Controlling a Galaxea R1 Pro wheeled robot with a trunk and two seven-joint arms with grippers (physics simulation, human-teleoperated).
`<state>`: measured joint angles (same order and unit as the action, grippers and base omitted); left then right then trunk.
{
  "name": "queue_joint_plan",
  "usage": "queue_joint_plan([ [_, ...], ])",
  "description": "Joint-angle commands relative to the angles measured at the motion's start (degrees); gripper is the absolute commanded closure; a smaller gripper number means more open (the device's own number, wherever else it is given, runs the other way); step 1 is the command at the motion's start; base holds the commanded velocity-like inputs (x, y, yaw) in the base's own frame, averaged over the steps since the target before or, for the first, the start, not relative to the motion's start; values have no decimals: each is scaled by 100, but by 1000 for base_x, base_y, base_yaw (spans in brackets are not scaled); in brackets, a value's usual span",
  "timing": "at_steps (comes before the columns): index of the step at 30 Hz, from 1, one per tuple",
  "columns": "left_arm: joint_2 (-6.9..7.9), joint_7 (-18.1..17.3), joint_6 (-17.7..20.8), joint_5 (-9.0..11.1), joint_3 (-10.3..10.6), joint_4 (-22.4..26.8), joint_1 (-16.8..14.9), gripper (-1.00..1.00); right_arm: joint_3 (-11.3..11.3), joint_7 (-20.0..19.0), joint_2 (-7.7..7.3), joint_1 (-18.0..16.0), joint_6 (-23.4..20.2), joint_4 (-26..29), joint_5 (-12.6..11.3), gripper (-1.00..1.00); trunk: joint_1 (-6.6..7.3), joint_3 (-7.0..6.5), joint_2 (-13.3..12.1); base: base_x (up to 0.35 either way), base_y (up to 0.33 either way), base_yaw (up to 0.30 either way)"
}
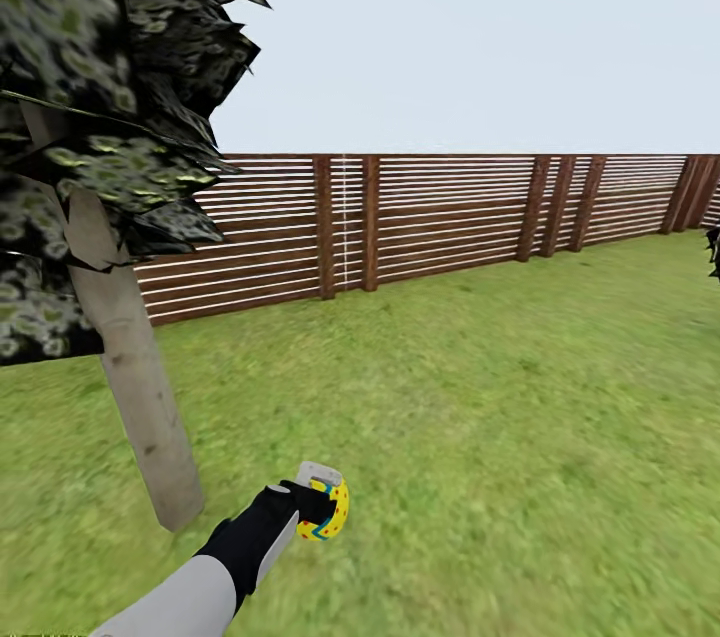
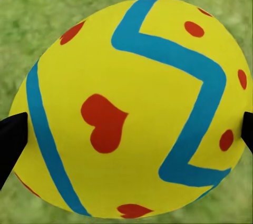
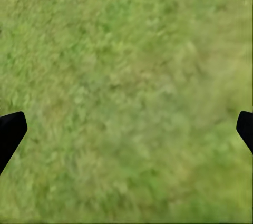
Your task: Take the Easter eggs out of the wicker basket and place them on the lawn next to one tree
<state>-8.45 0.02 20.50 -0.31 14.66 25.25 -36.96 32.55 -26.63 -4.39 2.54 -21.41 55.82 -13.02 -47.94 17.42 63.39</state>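
Note:
My left gripper (image 1: 322,505) is shut on a yellow Easter egg (image 1: 331,510) with blue zigzag bands and red marks, held above the lawn (image 1: 480,437) a little right of the tree (image 1: 135,387) with the pale trunk. In the left wrist view the egg (image 2: 132,108) sits between the two black fingertips (image 2: 11,139) over grass. My right gripper (image 3: 126,129) is open over bare grass, its black fingertips (image 3: 10,132) wide apart. The wicker basket is out of view.
A brown slatted fence (image 1: 420,217) runs across the back of the garden. Dark speckled foliage (image 1: 100,117) overhangs the upper left. Grass stretches out to the right, with a dark shape (image 1: 714,252) at the far right edge.

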Motion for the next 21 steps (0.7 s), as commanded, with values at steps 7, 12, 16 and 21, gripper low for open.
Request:
queue_joint_plan([
  [7, 1, 124, -69, -21, 19, 6, -4, 100, 22, -8, 0, 1, -49, 8, -51, -100, -3, 6, 4, 228, -248, 130],
  [12, 1, 130, -72, -22, 19, 6, -4, 100, 8, -9, 0, 1, -48, 8, -51, -100, -3, 0, 4, 228, -247, 155],
  [16, 1, 130, -73, -22, 19, 6, -4, 100, 14, -9, 0, 1, -49, 8, -51, -100, -3, -2, 4, 228, -248, 64],
  [21, 1, 130, -77, -22, 19, 6, -4, 100, 2, -7, 0, 1, -48, 8, -51, -100, -3, -11, 4, 228, -248, 135],
])
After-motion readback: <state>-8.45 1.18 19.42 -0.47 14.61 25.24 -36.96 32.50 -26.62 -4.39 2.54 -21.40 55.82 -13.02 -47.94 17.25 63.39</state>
